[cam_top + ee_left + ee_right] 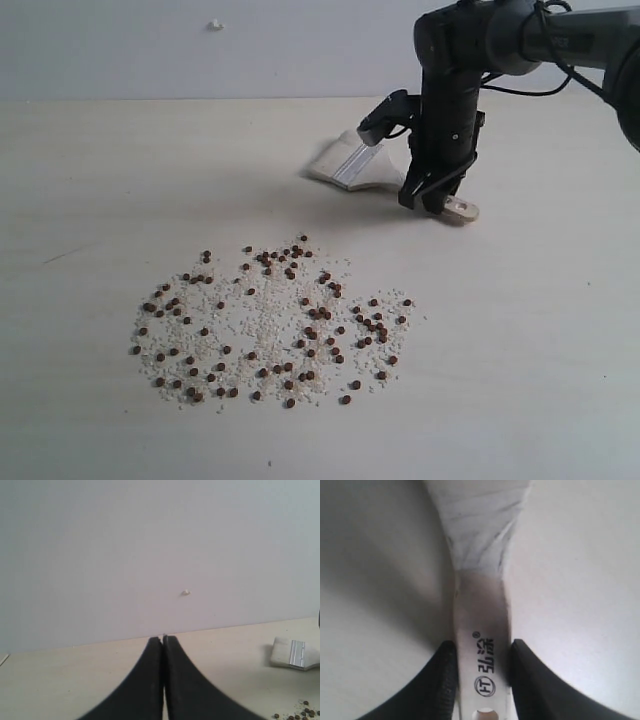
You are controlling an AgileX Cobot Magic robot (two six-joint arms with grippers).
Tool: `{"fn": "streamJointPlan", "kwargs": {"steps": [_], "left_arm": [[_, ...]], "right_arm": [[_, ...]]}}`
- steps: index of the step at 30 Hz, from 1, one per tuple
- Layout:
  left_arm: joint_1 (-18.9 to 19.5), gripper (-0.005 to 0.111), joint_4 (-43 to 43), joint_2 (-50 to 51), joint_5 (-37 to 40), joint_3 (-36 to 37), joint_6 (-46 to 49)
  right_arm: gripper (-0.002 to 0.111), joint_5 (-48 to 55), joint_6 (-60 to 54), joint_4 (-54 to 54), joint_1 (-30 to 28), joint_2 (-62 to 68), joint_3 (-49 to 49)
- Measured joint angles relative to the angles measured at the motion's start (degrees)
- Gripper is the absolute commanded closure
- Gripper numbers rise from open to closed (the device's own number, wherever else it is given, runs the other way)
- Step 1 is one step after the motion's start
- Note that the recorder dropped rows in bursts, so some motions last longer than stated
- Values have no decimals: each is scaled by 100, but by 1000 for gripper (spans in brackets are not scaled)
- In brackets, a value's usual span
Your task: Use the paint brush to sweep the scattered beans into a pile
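Note:
The paint brush (345,165) lies flat on the pale table beyond the beans, bristles pointing left and its handle end (462,210) to the right. My right gripper (435,198) comes down onto the handle; in the right wrist view its black fingers (445,680) press both sides of the printed wooden handle (480,605), just ahead of the hole. The beans (270,320) lie scattered in a wide patch among whitish grains, nearer the front, with no compact pile. My left gripper (163,639) is shut and empty, out of the exterior view; the brush (292,654) and a few beans (302,714) show far off to one side.
A plain grey wall rises behind the table, with a small white speck (215,24) on it. The right arm (470,40) reaches in from the upper right. Bare tabletop (100,170) surrounds the bean patch.

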Motion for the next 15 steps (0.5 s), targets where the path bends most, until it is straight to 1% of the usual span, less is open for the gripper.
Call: {"fn": "streamJointPlan", "kwargs": {"steps": [8, 15], "left_arm": [[0, 107, 0, 0, 0, 0, 0], [0, 107, 0, 0, 0, 0, 0]], "right_arm": [[108, -23, 279, 2, 0, -449, 11], [108, 430, 307, 269, 0, -519, 11]]}}
